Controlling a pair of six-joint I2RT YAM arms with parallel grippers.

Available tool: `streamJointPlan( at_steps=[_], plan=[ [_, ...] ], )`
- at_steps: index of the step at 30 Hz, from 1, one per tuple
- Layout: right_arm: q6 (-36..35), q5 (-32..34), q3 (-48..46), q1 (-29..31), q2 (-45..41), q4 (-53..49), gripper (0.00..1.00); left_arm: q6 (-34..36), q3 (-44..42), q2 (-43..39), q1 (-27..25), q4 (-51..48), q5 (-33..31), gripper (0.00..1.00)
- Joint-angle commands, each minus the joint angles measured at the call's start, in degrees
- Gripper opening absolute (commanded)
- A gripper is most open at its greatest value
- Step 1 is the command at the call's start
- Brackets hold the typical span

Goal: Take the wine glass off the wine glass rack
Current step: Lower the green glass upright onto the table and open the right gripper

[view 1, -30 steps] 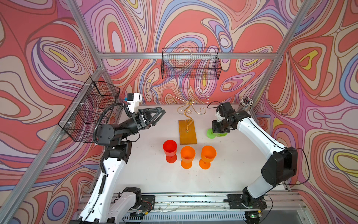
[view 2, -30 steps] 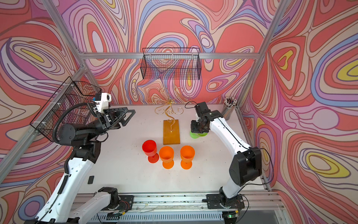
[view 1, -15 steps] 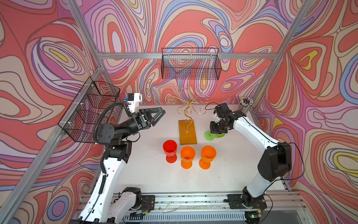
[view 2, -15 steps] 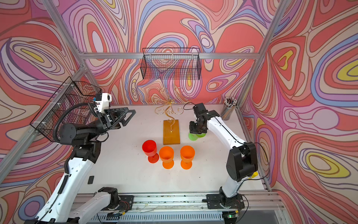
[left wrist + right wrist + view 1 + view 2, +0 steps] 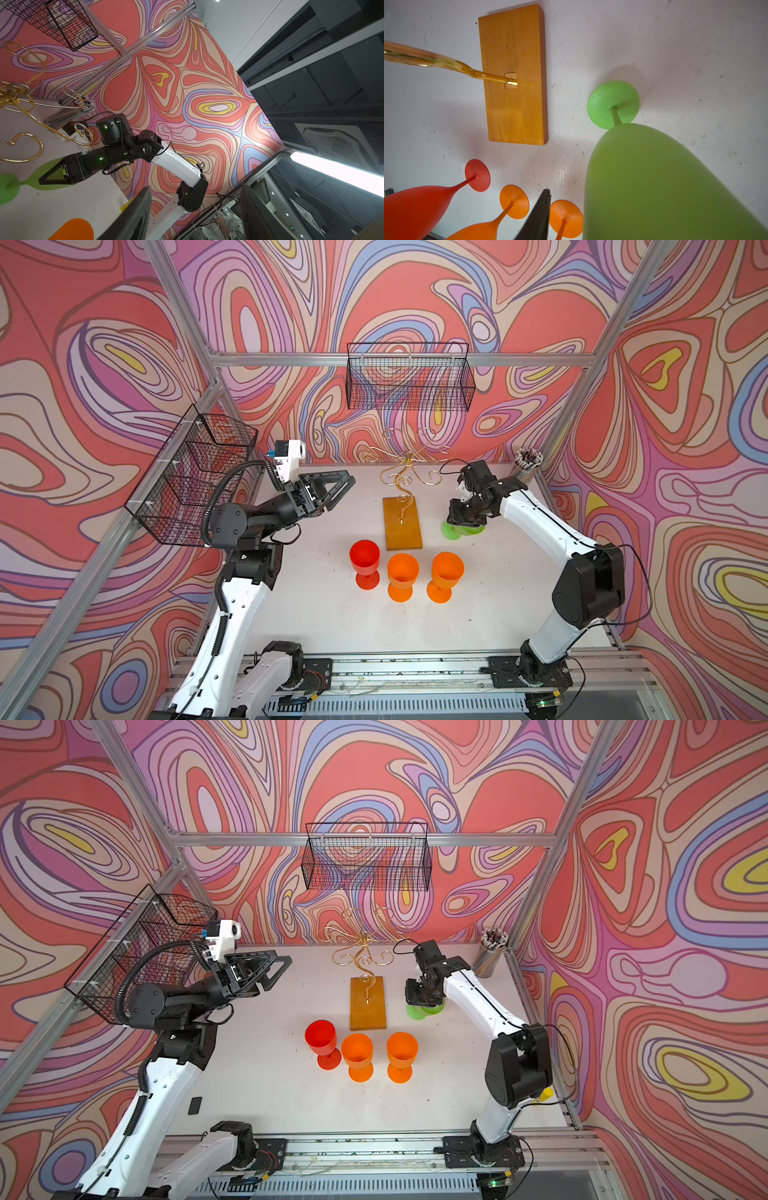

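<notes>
A white table (image 5: 498,605) fills the floor of both top views. One black basket (image 5: 409,377) is hung on the wall at 12 o'clock, and a second basket (image 5: 195,477) at 9 o'clock. The left arm (image 5: 237,605) is raised at 9 o'clock. The right arm (image 5: 540,526) is reached in from 3 o'clock. The rack (image 5: 402,526) is stood at the table's middle. At 6 o'clock of its base, a row is formed by a red glass (image 5: 365,558) and two orange glasses (image 5: 402,570). The green glass (image 5: 451,529) is tilted, its bowl to the right of its foot, at 3 o'clock of the base, just beside it and off the rack's arms. The right gripper (image 5: 463,522) is held right over its bowl and is partly spread. In the right wrist view one finger (image 5: 537,216) is seen clear of the bowl, while the other is hidden. The left gripper (image 5: 341,491) is held spread and empty at 9 o'clock of the rack, well apart from it.
</notes>
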Motion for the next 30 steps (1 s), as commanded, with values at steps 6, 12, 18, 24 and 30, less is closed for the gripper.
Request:
streamJointPlan(
  at_steps=[6,12,18,24,30],
  plan=[
    [0.7,-1.4,0.2,0.1,-0.1,3.1,0.35,1.2,0.8,-1.0,0.0,-0.1,1.6,0.67],
    [0.6,-1.5,1.8,0.1,0.4,3.0,0.36,1.3,0.7,-1.1,0.0,-0.3,1.4,0.67],
    [-0.3,-0.5,3.1,0.1,0.0,2.1,0.37,1.6,0.8,-1.3,0.0,-0.7,1.5,0.67],
    [-0.6,0.1,3.5,0.1,-1.8,1.5,0.38,1.9,0.9,-1.1,0.0,-1.0,1.4,0.67],
    [-0.8,1.7,3.5,0.1,-5.5,1.7,0.41,2.3,0.9,-0.9,-0.1,-1.2,1.4,0.67]
  ],
)
